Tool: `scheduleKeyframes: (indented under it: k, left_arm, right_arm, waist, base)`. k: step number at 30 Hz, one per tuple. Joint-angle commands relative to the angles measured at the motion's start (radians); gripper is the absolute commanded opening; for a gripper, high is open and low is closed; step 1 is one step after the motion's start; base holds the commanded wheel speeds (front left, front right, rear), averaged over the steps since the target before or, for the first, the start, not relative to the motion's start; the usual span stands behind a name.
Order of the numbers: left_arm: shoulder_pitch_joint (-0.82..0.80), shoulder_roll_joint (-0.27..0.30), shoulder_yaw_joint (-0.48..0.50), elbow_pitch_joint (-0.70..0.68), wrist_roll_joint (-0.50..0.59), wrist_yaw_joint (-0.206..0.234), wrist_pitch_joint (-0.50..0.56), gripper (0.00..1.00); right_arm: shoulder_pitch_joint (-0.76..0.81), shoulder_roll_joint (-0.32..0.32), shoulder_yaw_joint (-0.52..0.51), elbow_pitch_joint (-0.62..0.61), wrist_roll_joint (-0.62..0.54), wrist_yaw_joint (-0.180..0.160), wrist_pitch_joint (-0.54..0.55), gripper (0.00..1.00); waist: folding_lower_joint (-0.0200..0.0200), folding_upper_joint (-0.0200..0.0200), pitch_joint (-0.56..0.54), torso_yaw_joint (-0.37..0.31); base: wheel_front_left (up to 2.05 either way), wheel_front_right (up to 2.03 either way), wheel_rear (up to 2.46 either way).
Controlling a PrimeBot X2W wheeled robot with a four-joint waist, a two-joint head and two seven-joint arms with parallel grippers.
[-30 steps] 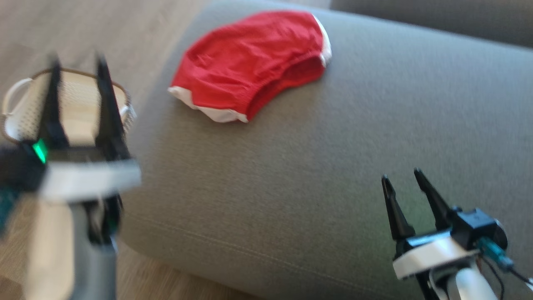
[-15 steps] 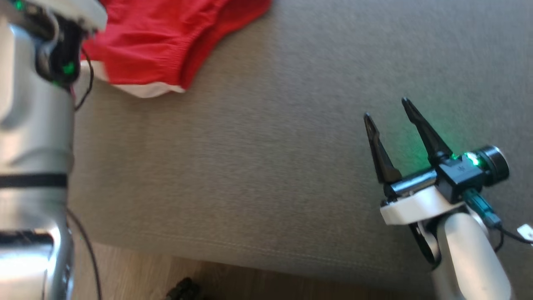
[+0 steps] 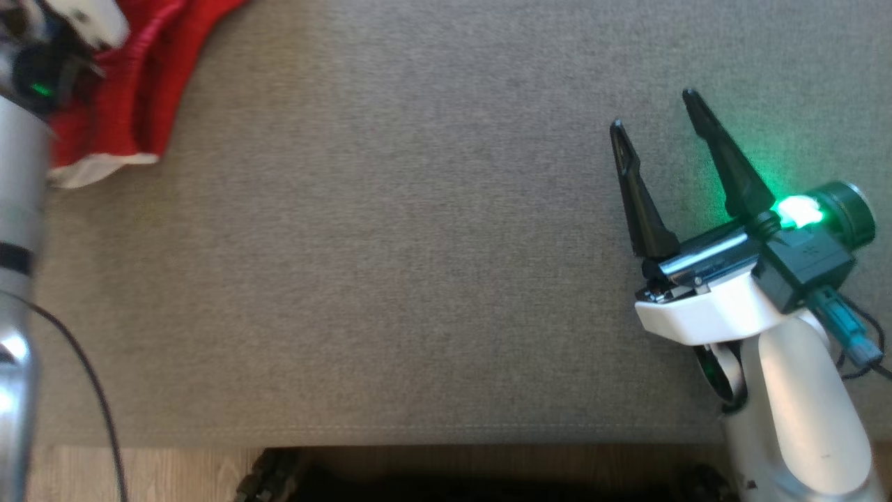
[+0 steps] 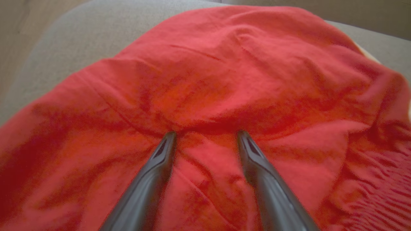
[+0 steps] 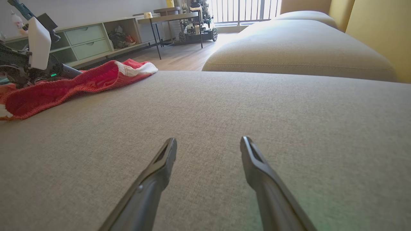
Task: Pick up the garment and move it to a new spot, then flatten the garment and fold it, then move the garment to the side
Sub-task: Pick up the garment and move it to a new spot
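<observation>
Left claw point(image 4: 207, 134) stands with its two dark fingers spread wide, tips down at a crease in the red garment point(image 4: 224, 64). Loose cloth lies between them and nothing is pinched; whether the tips press in I cannot tell. Right claw point(image 3: 654, 110) sits at about three o'clock in the head view, likewise wide open and empty. Its fingers point toward twelve o'clock over the bare grey sofa cushion point(image 3: 383, 244), and a green light glows on its wrist. In its own wrist view the right claw point(image 5: 208, 140) hangs low over that cushion, well apart from the garment point(image 5: 64, 86), which lies rumpled at ten o'clock, red with white trim at its far end. In the head view the garment point(image 3: 139, 104) fills the ten o'clock corner, partly behind the silver left forearm point(image 3: 17, 209). Farther off in the right wrist view, a second cushion point(image 5: 298, 48) lies at one o'clock, with wooden floor point(image 5: 179, 59) and a low shelf unit point(image 5: 86, 40) with drawers at eleven o'clock.
</observation>
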Motion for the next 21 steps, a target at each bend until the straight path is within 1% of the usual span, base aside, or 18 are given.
scheduleKeyframes:
  k: [1, 6, 8, 9, 10, 11, 13, 15, 21]
  left_arm:
    - [-0.041, 0.065, 0.006, 0.016, -0.005, -0.006, 0.01, 1.0]
    - [-0.048, 0.065, -0.035, 0.059, -0.024, -0.006, 0.032, 1.0]
    - [-0.048, 0.071, -0.053, 0.065, -0.028, -0.006, 0.023, 1.0]
    - [-0.047, 0.073, -0.062, 0.065, -0.032, -0.006, 0.017, 0.4]
    - [-0.047, 0.073, -0.062, 0.065, -0.032, -0.006, 0.017, 0.4]
    - [-0.047, 0.078, -0.067, 0.064, -0.034, -0.006, -0.001, 0.0]
    - [-0.045, 0.085, -0.082, 0.053, -0.041, -0.006, -0.04, 0.0]
    - [-0.043, 0.099, -0.095, 0.032, -0.045, -0.006, -0.106, 0.0]
    - [-0.022, 0.155, -0.168, -0.053, -0.027, -0.006, -0.336, 0.0]
  right_arm:
    - [-0.008, 0.005, 0.033, -0.044, 0.01, 0.0, -0.006, 1.0]
    - [-0.022, 0.005, 0.044, -0.063, 0.019, 0.0, -0.006, 1.0]
    - [-0.025, 0.005, 0.042, -0.062, 0.021, 0.0, -0.006, 1.0]
    - [-0.027, 0.005, 0.04, -0.061, 0.023, 0.0, -0.006, 1.0]
    - [-0.027, 0.005, 0.04, -0.061, 0.023, 0.0, -0.006, 1.0]
    - [-0.028, 0.005, 0.039, -0.06, 0.024, 0.0, -0.006, 1.0]
    - [-0.03, 0.005, 0.037, -0.059, 0.026, 0.0, -0.006, 1.0]
    - [-0.031, 0.005, 0.038, -0.057, 0.032, 0.0, -0.006, 1.0]
    - [-0.019, 0.005, 0.04, -0.04, 0.053, 0.0, -0.006, 1.0]
  waist:
    - [0.0, 0.0, 0.04, -0.03]
    - [0.0, 0.0, 0.061, -0.043]
    - [0.0, 0.0, 0.062, -0.048]
    - [0.0, 0.0, 0.06, -0.049]
    - [0.0, 0.0, 0.06, -0.049]
    - [0.0, 0.0, 0.056, -0.05]
    - [0.0, 0.0, 0.043, -0.051]
    - [0.0, 0.0, 0.024, -0.052]
    - [0.0, 0.0, -0.067, -0.047]
  base:
    - [0.0, 0.0, 0.0]
    - [0.0, 0.0, 0.0]
    - [0.0, 0.0, 0.0]
    - [0.0, 0.0, 0.0]
    - [0.0, 0.0, 0.0]
    - [0.0, 0.0, 0.0]
    - [0.0, 0.0, 0.0]
    - [0.0, 0.0, 0.0]
    - [0.0, 0.0, 0.0]
